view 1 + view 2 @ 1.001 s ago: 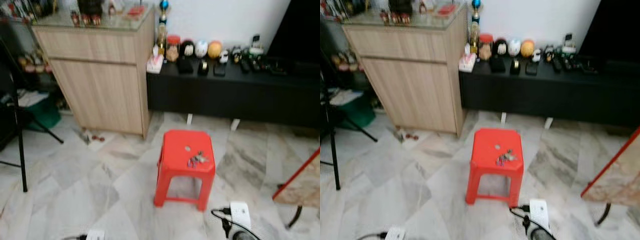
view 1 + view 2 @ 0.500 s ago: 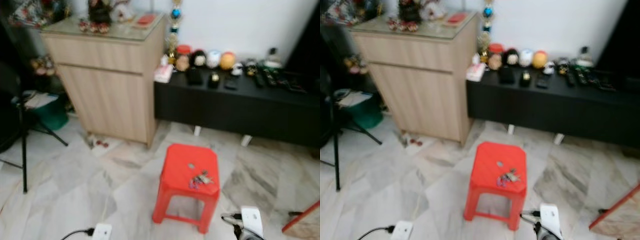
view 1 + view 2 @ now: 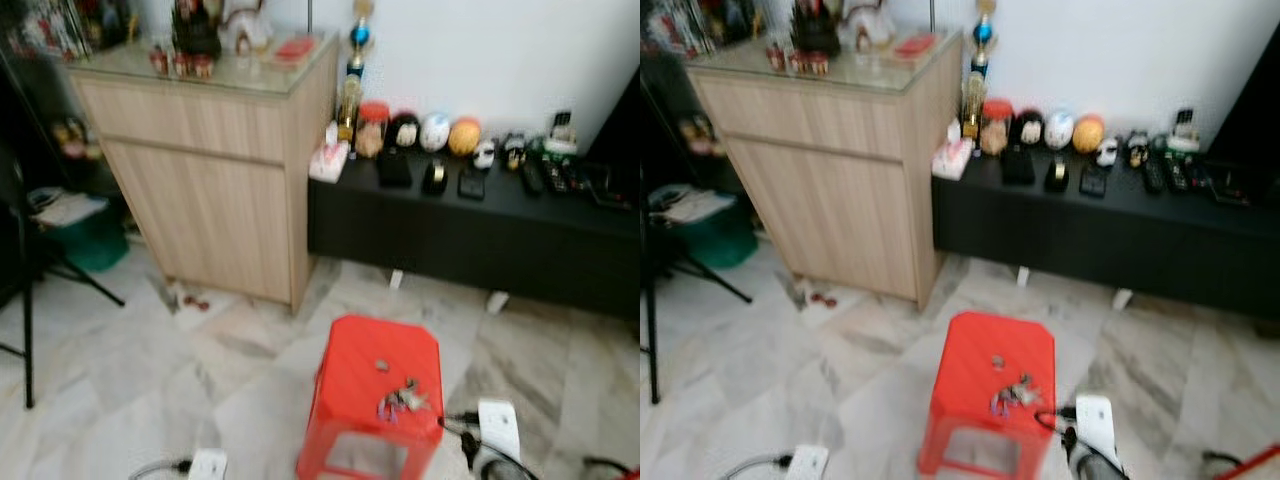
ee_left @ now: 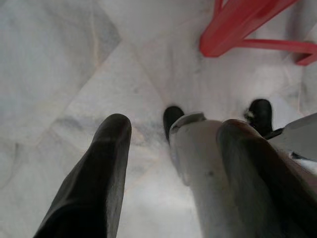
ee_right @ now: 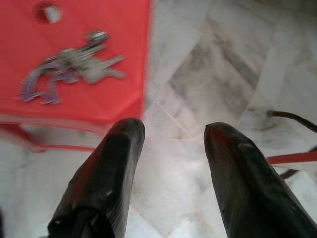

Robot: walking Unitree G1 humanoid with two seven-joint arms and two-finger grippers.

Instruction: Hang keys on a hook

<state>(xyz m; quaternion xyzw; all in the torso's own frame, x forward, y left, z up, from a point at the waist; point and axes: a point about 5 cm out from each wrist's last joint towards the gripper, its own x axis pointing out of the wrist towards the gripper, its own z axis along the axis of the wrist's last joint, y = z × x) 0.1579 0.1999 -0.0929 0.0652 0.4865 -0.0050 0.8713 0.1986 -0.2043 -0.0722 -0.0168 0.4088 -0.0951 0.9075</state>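
Observation:
A bunch of keys (image 3: 403, 400) lies on top of a red plastic stool (image 3: 352, 375) standing on the marble floor in front of me. In the right wrist view the keys (image 5: 69, 67) rest near the stool's edge. My right gripper (image 5: 173, 131) hangs open over the floor just beside that edge, with nothing between its fingers. My left gripper (image 4: 173, 129) is open too, pointing down at the floor near the stool's red legs (image 4: 233, 29), with my own silver leg between the fingers in that view.
A light wooden cabinet (image 3: 210, 170) stands at the back left. A low black bench (image 3: 470, 230) with small ornaments runs along the wall. The white box with a black cable right of the stool is part of my own right arm. A tripod leg (image 3: 25, 330) stands at the left.
The whole picture has shifted: the camera moved, and the stool with the keys now sits lower in the frame. The keys and stool have not moved.

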